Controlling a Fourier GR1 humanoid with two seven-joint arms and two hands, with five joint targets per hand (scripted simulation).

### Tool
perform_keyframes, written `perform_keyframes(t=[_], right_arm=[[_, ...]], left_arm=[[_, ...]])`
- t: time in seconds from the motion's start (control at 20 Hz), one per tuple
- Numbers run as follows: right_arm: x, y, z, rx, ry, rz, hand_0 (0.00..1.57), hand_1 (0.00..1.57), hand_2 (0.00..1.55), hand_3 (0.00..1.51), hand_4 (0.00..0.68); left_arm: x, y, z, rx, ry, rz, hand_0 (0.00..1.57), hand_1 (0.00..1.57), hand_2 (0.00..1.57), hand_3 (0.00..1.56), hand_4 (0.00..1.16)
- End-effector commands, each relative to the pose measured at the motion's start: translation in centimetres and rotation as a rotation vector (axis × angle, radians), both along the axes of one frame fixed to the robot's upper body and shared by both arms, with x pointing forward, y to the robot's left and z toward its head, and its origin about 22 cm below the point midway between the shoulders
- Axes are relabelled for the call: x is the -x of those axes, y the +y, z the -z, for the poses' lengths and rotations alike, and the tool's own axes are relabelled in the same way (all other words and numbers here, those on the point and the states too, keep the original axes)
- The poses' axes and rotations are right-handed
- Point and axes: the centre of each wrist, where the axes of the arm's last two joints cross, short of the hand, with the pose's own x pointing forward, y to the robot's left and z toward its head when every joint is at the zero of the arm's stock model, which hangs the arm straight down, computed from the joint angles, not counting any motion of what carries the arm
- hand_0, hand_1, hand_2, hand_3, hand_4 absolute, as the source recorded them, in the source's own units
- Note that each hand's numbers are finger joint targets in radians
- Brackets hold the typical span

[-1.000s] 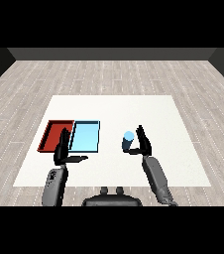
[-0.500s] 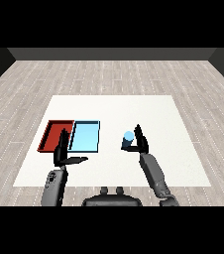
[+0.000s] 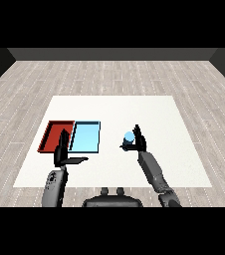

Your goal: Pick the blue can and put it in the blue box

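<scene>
Your right hand [image 3: 137, 141] has closed the gap on the small light blue cylindrical can [image 3: 129, 138]: a second ago the can stood just off the fingertips, half a second ago the hand had drawn in alongside it, and now the black fingers are still nearly straight beside its right side with the thumb reaching across the front, so read that as the hand still closing in on the can, not yet grasping it. The can's rounded top peeks out at the left of the palm, and it has stayed about where it was while the hand moved in, so there is no sign yet that it is being carried; whether its base has left the white table [image 3: 159, 114] you cannot tell from this view. The can is still well to the right of the shallow light blue tray [image 3: 86, 137], with bare table between them, so the pick is not yet done and the carry leftward has not begun. Your left hand [image 3: 63, 152] has barely moved: it hovers over the near edge where the flat red tray [image 3: 52, 135] meets the blue one, fingers straight and upright, thumb out, holding nothing.
</scene>
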Motion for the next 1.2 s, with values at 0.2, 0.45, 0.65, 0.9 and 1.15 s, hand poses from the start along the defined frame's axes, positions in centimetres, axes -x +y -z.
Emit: perform_keyframes(t=[0.2, 0.45, 0.65, 0.9, 1.15], right_arm=[[-1.0, 0.0, -0.1, -0.016, 0.013, -0.018, 0.00, 0.00, 0.00, 0.00, 0.000], [-1.5, 0.1, -0.1, -0.021, 0.014, -0.015, 0.00, 0.00, 0.00, 0.00, 0.000], [-0.6, 3.0, 0.9, -0.008, 0.027, -0.021, 0.00, 0.00, 0.00, 0.00, 0.000], [-1.5, 1.9, 0.9, -0.028, 0.049, 0.021, 0.00, 0.00, 0.00, 0.00, 0.000], [-1.6, 2.1, 0.1, 0.067, 0.102, 0.118, 1.38, 1.38, 1.41, 1.39, 0.417]], left_arm=[[1.0, 1.0, -0.5, 0.002, 0.001, -0.010, 0.00, 0.00, 0.00, 0.00, 0.00], [1.1, -0.4, 0.2, 0.009, -0.004, 0.009, 0.00, 0.00, 0.00, 0.00, 0.00], [-0.3, 0.4, -0.1, 0.017, 0.003, 0.013, 0.00, 0.00, 0.00, 0.00, 0.00], [-0.8, 0.3, 1.3, 0.003, -0.019, -0.003, 0.00, 0.00, 0.00, 0.00, 0.00], [1.4, -0.3, 1.2, 0.026, -0.004, 0.024, 0.00, 0.00, 0.00, 0.00, 0.00]])
